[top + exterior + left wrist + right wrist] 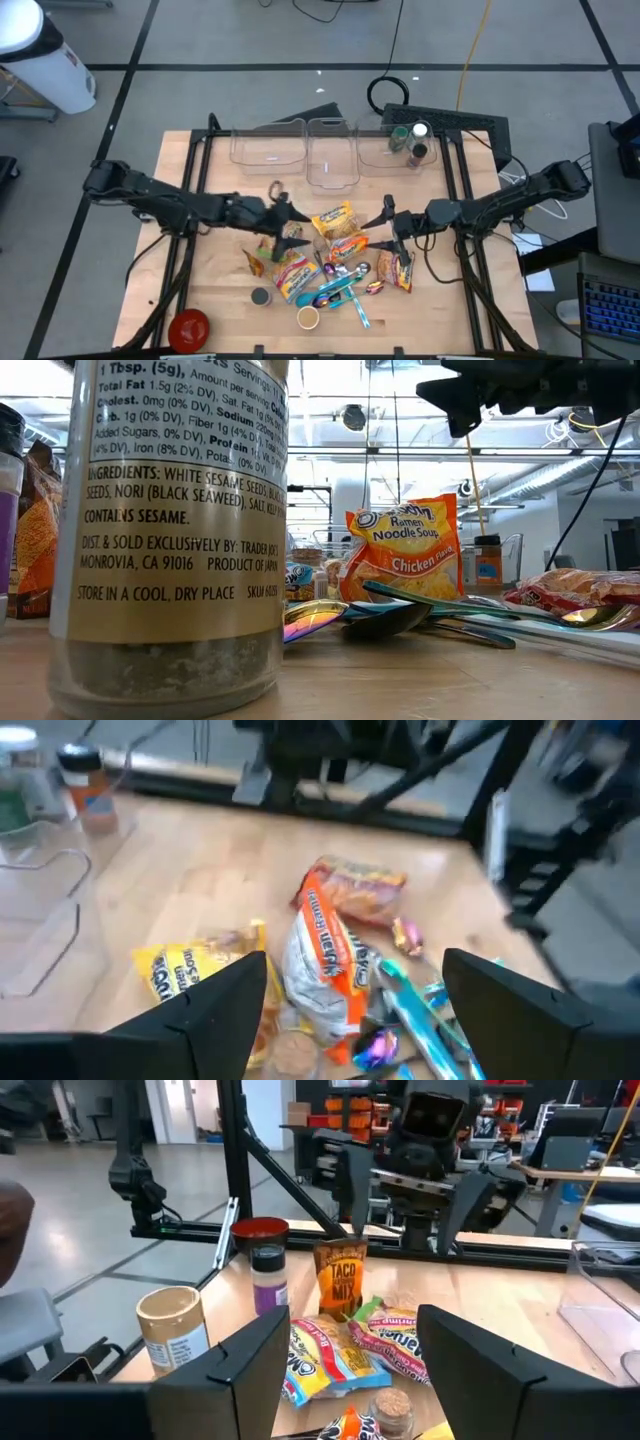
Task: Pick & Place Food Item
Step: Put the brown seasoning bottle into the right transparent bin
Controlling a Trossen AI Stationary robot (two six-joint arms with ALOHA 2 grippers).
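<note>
1. Pale wooden table carries three clear plastic bins at its 12 o'clock edge.
2. Heaped at table centre are food packets and cutlery: a yellow ramen noodle packet, an orange-and-silver ramen packet and teal plastic spoons.
3. From 9 o'clock, the left gripper hovers above the heap, fingers spread and empty.
4. From 3 o'clock, the right gripper hovers beside the heap, fingers spread and empty.

food packets mid-table | spoons in front | three bins behind | red bowl front-left corner
</note>
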